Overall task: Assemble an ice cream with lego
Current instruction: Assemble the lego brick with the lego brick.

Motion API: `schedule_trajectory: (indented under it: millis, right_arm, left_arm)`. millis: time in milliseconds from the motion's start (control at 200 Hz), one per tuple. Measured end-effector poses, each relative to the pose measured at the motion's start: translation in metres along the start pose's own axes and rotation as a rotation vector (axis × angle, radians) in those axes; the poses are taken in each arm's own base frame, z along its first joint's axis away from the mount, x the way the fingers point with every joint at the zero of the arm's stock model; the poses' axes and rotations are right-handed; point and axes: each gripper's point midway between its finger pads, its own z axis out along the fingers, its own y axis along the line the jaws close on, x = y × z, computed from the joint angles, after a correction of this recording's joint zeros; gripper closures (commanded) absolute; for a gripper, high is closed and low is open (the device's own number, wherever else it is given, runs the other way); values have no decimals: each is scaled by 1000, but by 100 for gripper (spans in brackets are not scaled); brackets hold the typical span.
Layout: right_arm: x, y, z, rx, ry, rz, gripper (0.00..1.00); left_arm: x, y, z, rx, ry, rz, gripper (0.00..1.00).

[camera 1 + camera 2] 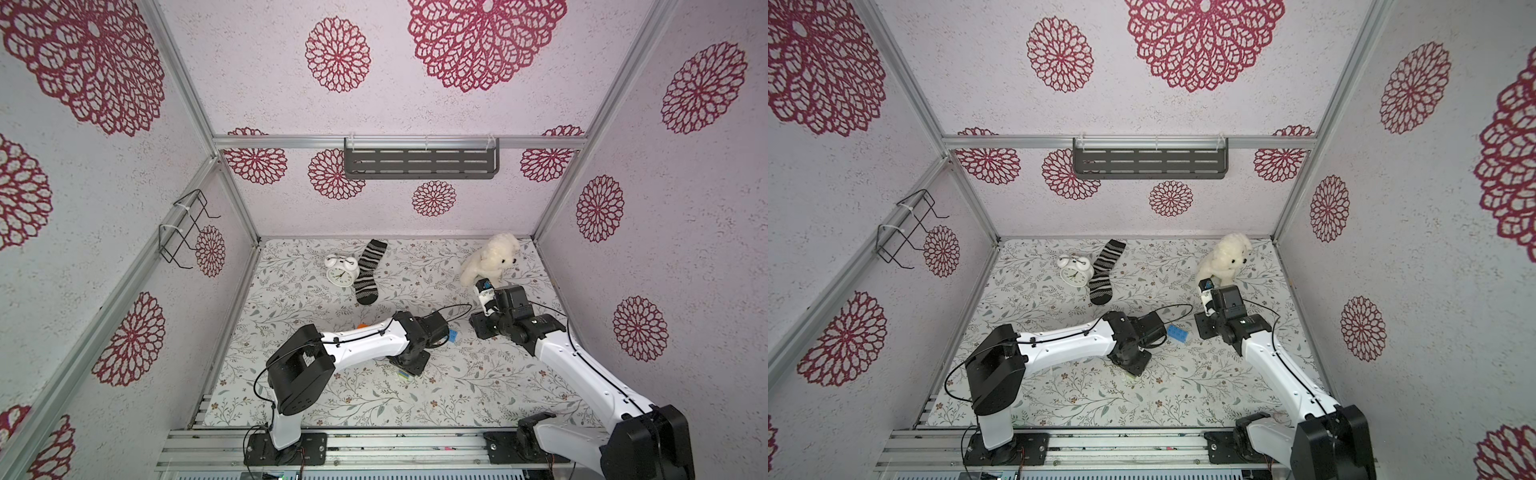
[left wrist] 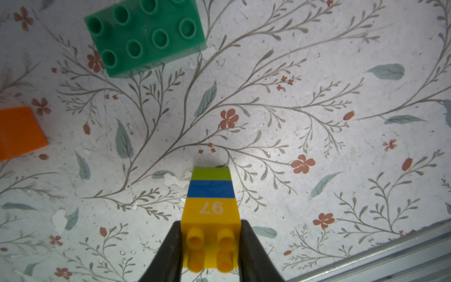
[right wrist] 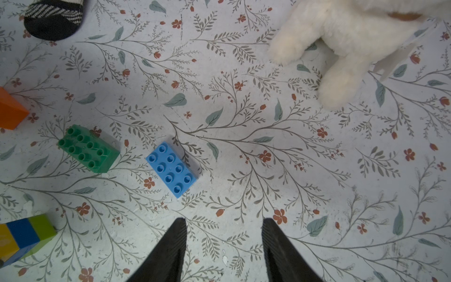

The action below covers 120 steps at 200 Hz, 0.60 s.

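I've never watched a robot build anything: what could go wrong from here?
The left gripper pinches the stem only by its yellow top brick; pressing another brick on could tilt it or make it slip. The open right gripper sits close to the plush toy and might brush it while going for the light-blue brick.

A stem of three joined square plastic bricks [image 2: 210, 202], yellow over blue over lime, stood upright with its lime end down at the bench [image 2: 317, 102]. Its four studs faced up and a white "97" showed on the yellow side. The left gripper [image 2: 211, 232] pinched the yellow brick between its fingers. A dark green long plastic brick [image 3: 89, 149] and a light-blue long plastic brick [image 3: 170, 169] lay flat, eight studs up, near each other but apart. An orange plastic brick [image 3: 11, 109] sat beyond the green one, partly out of view.
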Motion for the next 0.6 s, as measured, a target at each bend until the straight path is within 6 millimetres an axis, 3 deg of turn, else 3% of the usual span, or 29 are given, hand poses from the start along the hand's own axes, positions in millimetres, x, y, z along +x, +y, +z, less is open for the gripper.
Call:
schedule_trajectory:
  millis: [250,600]
  right_arm:
    - [0,0,0,0,0,0,46]
    - [0,0,0,0,0,-1,45]
  left_arm:
    - [1,4,-6,-28,19,15,37]
    - [-8,7,-23,-48,-23,26,19]
